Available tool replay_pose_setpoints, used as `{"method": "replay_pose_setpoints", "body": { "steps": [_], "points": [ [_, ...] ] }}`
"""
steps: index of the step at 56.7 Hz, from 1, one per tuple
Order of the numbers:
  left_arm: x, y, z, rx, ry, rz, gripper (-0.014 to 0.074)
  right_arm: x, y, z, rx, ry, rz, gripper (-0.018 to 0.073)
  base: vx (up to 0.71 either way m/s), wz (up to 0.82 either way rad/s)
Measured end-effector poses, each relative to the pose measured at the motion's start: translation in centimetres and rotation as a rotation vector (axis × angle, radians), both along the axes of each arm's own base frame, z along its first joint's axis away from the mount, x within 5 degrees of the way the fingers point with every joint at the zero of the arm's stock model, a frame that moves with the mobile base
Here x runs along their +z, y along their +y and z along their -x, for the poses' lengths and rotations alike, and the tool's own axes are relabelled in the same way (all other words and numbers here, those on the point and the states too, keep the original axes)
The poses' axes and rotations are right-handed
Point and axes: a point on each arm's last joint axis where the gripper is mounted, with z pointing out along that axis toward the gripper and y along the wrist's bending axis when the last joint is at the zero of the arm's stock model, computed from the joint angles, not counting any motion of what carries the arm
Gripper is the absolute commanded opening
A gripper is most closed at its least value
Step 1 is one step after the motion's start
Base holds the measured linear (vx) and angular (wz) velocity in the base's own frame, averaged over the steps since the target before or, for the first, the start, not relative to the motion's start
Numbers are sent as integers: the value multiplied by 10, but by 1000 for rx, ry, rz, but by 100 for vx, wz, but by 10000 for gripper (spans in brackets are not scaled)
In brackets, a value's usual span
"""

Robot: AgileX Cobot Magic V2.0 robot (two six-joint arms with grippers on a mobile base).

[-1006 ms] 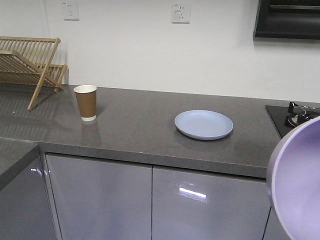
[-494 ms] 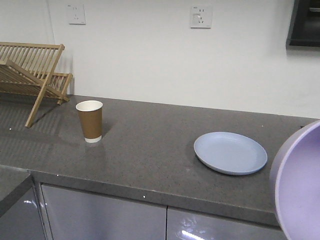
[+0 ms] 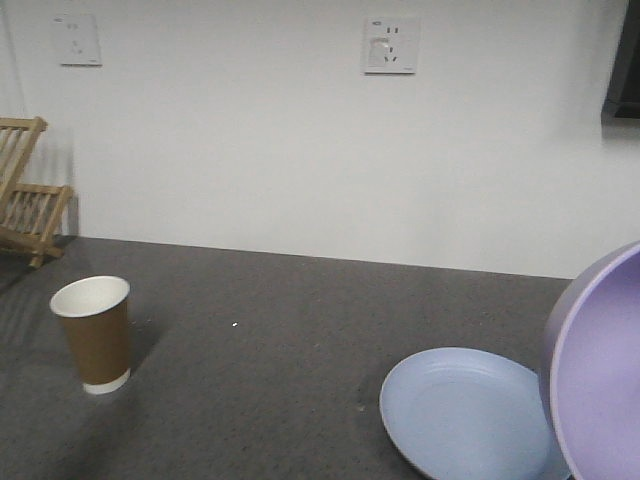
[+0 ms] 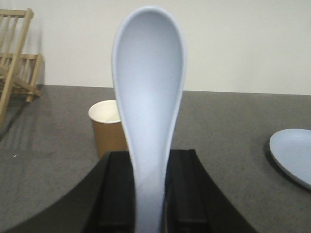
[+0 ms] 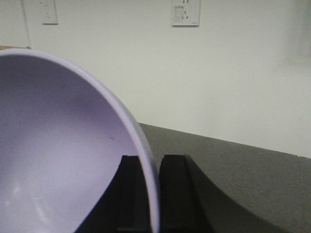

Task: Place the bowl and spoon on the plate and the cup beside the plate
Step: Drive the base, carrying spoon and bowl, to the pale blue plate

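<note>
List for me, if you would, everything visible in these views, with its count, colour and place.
cup: one, brown with white inside, upright on the countertop, left.
plate: one, pale blue, flat on the countertop, right.
bowl: one, lavender, held tilted beside the plate.
spoon: one, pale blue-white, held scoop up.
countertop: one, dark grey.
drying rack: one, wooden, far left by the wall.
wall sockets: two, white, on the wall.
left gripper: black, shut on the spoon's handle.
right gripper: black, shut on the bowl's rim.

No readable text, label, brand, number on anything visible.
</note>
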Motion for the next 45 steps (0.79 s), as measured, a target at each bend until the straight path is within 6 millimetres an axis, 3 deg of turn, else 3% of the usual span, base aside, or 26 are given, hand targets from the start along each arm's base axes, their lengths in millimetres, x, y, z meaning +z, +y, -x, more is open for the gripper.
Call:
{"method": "replay_pose_setpoints", "body": {
  "steps": [25, 45],
  "points": [
    [0, 0, 0, 0, 0, 0, -6, 0, 0, 0, -1, -1, 0, -9, 26, -38],
    [0, 0, 0, 0, 0, 0, -6, 0, 0, 0, -1, -1, 0, -9, 10, -5]
  ]
}}
